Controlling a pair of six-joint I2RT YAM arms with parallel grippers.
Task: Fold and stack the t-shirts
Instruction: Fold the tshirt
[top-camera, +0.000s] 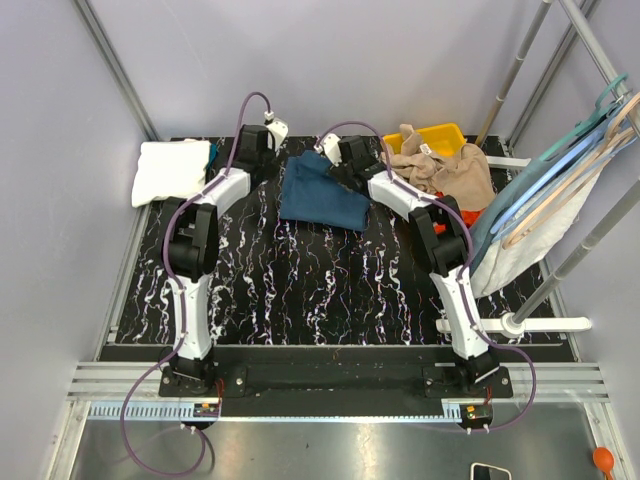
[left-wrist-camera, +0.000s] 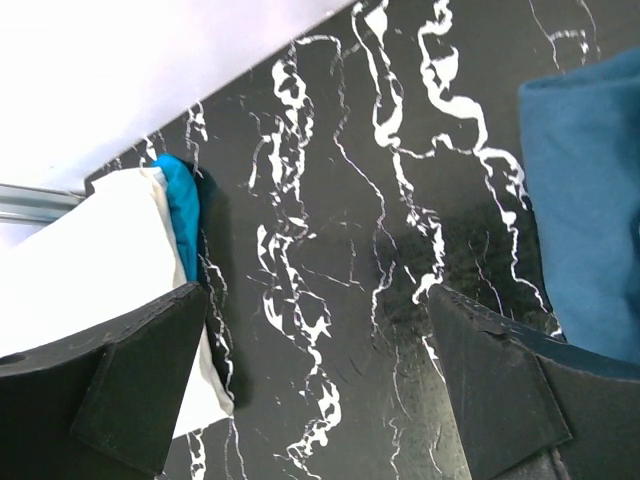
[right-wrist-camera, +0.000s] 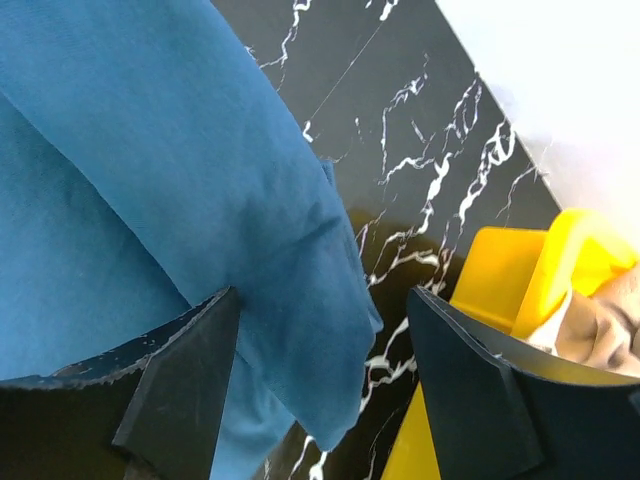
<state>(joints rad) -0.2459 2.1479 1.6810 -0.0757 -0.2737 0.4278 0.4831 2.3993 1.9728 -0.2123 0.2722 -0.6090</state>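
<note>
At 12 o'clock on the surface (top-camera: 300, 290): folded teal t-shirt (top-camera: 322, 192).
Right fingers (right-wrist-camera: 170, 390) open astride its edge, likely for pickup; left fingers (left-wrist-camera: 130, 390) open beside the white t-shirt (top-camera: 170, 170) at 10 o'clock.

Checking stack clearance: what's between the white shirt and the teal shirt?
Bare marble tabletop between white shirt and teal shirt, per the left wrist view; the open left gripper hangs above it.

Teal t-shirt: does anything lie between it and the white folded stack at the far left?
Nothing lies on the table between the teal t-shirt and the white stack; the left wrist view shows bare marble there. Only the left tool, open, hangs over that gap.
</note>
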